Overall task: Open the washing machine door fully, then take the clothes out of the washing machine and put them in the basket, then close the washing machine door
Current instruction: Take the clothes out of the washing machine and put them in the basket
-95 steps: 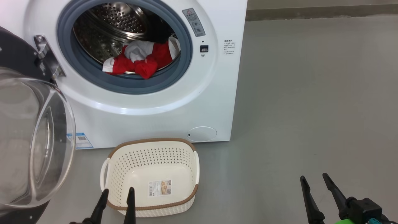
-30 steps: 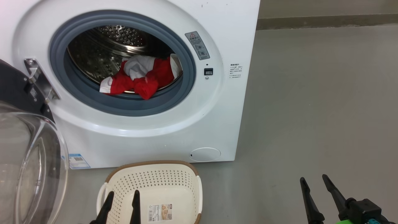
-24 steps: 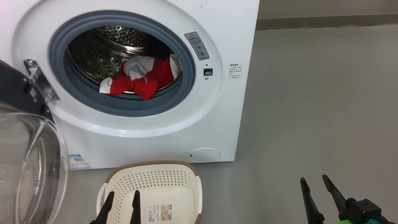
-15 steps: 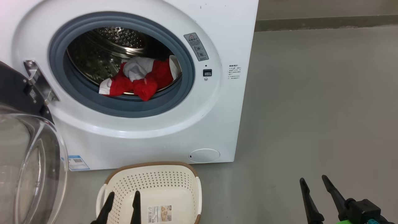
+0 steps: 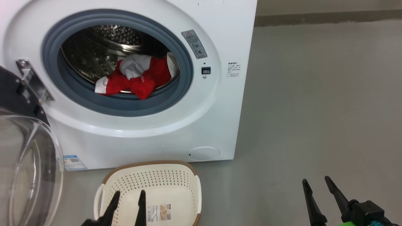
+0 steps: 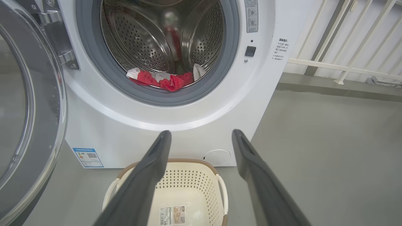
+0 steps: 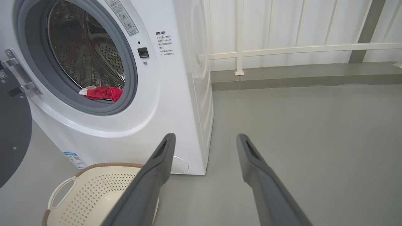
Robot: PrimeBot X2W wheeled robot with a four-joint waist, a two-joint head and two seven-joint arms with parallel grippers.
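The washing machine [image 5: 163, 125] [image 6: 103, 131] [image 7: 176, 94] stands with its door [image 5: 25, 175] [image 6: 28, 103] [image 7: 12, 138] swung wide to the left. Red and white clothes [image 5: 135, 78] [image 6: 165, 80] [image 7: 100, 93] lie at the front of the steel drum. The cream basket [image 5: 150, 191] [image 6: 185, 191] [image 7: 91, 194] sits on the floor before the machine, empty but for a paper label. My left gripper [image 5: 128, 194] [image 6: 201, 138] hangs open above the basket, fingers aimed toward the drum. My right gripper [image 5: 315, 182] [image 7: 205, 141] is open over bare floor at the lower right.
Grey floor [image 5: 314, 110] stretches right of the machine. A white railing [image 7: 298, 47] and a low kerb run along the back. The open door takes up the space at the left of the basket.
The head camera has shifted a little, so the machine sits slightly further left. My left gripper has moved a bit right over the basket. The right gripper is still.
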